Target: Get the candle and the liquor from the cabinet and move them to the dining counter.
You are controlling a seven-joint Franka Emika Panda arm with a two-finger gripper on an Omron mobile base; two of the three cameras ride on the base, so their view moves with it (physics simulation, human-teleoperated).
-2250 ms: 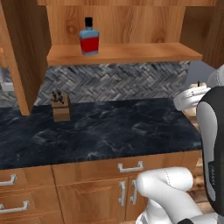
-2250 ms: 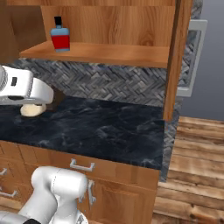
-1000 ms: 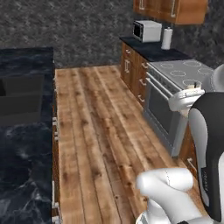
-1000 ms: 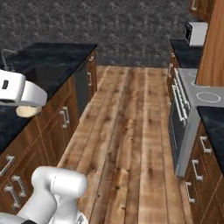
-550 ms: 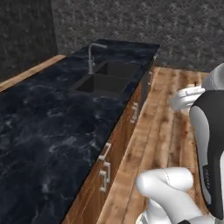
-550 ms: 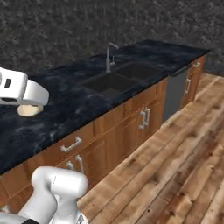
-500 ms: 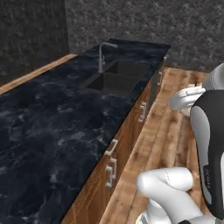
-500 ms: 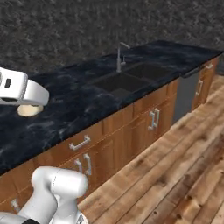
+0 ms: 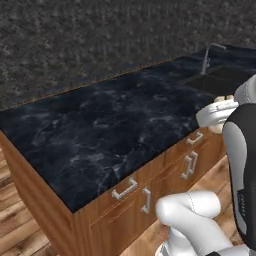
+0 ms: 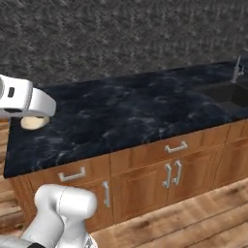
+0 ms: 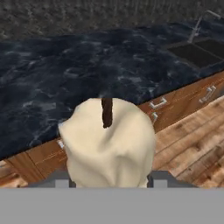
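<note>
A broad black marble-look dining counter (image 9: 115, 125) with faint white veining spans the scene on a wooden base with drawers and doors carrying silver pulls (image 10: 175, 147). A dark speckled wall (image 10: 121, 38) rises behind it, and a plank wood floor (image 10: 193, 218) lies in front. At about 2 o'clock in both base views, a sunken sink (image 10: 227, 94) with a slim silver faucet (image 9: 207, 55) sits in the slab. The cream-white candle (image 11: 109, 142), dark wick up, is grasped between the gripper (image 11: 108, 183) fingers; in the right base view the candle (image 10: 33, 122) hangs under the white hand at 9 o'clock, over the counter's left end.
</note>
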